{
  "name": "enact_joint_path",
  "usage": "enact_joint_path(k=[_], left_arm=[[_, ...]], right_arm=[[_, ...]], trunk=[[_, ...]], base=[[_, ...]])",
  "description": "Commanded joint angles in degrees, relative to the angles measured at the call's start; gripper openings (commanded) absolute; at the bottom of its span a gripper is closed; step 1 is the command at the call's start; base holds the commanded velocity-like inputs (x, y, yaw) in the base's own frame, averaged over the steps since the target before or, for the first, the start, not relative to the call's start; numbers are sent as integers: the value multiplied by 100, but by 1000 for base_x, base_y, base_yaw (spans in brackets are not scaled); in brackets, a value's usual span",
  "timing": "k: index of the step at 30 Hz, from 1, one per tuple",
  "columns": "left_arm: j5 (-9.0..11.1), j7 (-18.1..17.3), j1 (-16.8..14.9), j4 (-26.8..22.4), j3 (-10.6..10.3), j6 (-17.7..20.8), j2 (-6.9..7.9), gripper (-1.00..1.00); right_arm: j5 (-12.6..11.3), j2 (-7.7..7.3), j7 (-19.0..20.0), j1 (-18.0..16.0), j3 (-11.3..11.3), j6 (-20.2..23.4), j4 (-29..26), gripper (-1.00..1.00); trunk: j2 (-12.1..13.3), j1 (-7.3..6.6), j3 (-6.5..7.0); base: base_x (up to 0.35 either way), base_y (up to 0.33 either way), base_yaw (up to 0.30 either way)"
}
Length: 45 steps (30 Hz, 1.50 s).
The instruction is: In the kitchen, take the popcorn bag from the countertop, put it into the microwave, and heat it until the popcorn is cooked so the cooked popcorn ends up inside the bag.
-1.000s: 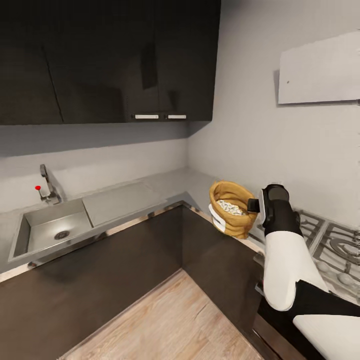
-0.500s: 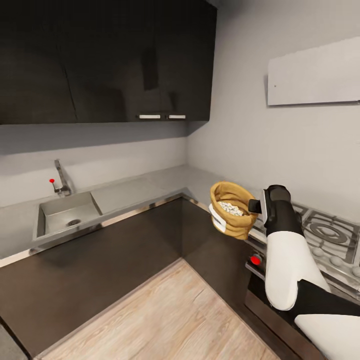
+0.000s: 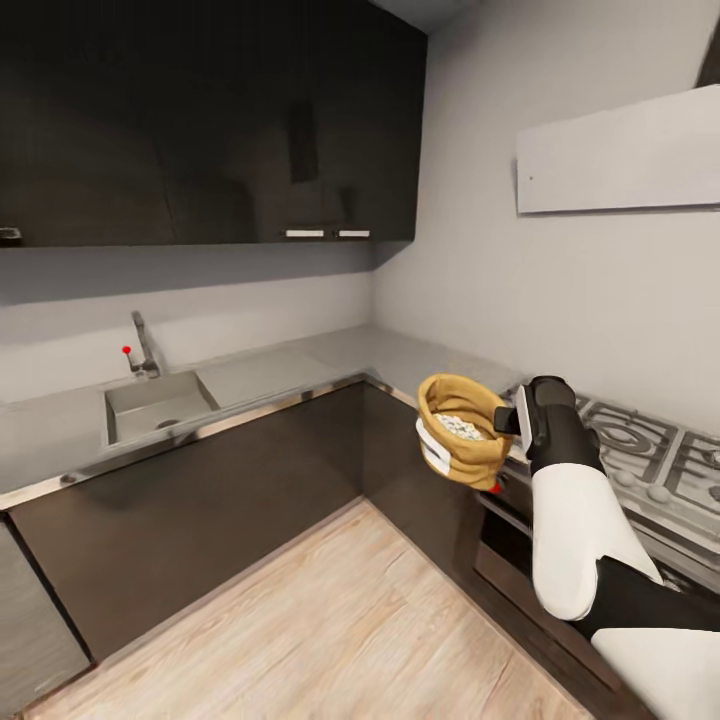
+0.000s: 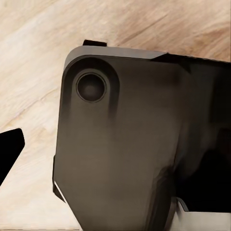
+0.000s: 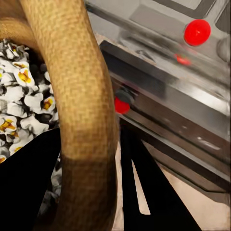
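Over by the corner of the kitchen, the right gripper point(image 3: 512, 420) is clamped on the thick rolled rim of the popcorn bag point(image 3: 459, 430), holding the sack up in the air in front of the stove point(image 3: 640, 455), clear of the countertop point(image 3: 330, 360). From close up at the wrist, the rim point(image 5: 82, 110) runs between the two dark fingers point(image 5: 139, 187), and the popcorn point(image 5: 21, 110) sits heaped inside, white and puffed with yellow centres (so it looks popped already). The bag tilts a little, its mouth facing up and toward the arm, the white band on its outer side.

Compared with a second ago, the whole room has slid across the picture: the sink point(image 3: 155, 403) and its tap point(image 3: 146, 347) now sit further in and look smaller, more wooden floor point(image 3: 330, 610) shows below, and the range hood point(image 3: 620, 155) has drifted left. That is the camera moving, not the furniture. The bag and arm keep almost the same spot relative to each other, with the bag now hanging further out over the floor than over the counter edge.

The left wrist camera looks down at the floor past a dark body part of the robot; whether the left gripper is open or closed, I cannot tell.
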Motion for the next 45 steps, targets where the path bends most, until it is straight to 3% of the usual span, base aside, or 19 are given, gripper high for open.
enact_joint_path(k=[1, 11, 15, 18, 23, 28, 34, 40, 45], left_arm=[[48, 0, -1, 0, 17, -15, -2, 100], [32, -2, -1, 0, 9, -16, -6, 100], [39, 0, -1, 0, 18, -14, 0, 100], [40, -1, -1, -4, 24, -15, 2, 100], [34, -4, -1, -21, 26, -16, 9, 100], [33, -3, -1, -26, 26, -9, 9, 100], [39, -1, -1, -26, 26, -10, 9, 100], [40, 0, -1, -26, 26, -15, 9, 100], [40, 0, -1, -26, 26, -16, 9, 100]], right_arm=[[-31, 8, -31, -6, -18, 12, 1, -100], [-46, -3, -32, 20, -27, 12, 9, -100], [-76, 5, -24, 573, -27, 12, 13, -100], [-86, 6, -14, 694, -27, 12, 20, -100], [-90, -2, 340, 1235, -27, 12, 36, -100], [-88, -3, 390, 1648, -43, -42, 39, -100], [-81, -7, 390, 1781, -44, -141, 158, -100], [-79, -219, 390, 1821, -43, -170, 404, -100], [-80, -229, 390, 1822, -38, -169, 466, -100]], trunk=[[-6, -3, -7], [-6, -3, -7], [-6, -3, -7], [-6, -3, -7], [-6, -3, -7], [-6, -3, -7], [-6, -3, -7], [-6, -3, -6], [-6, -3, 8]], base=[[-349, 0, 0], [-348, 0, 0], [-349, 0, 0], [-347, 0, 0], [-120, 0, 0], [-1, 0, 0], [0, 0, 0], [0, 0, -13], [0, 0, -193]])
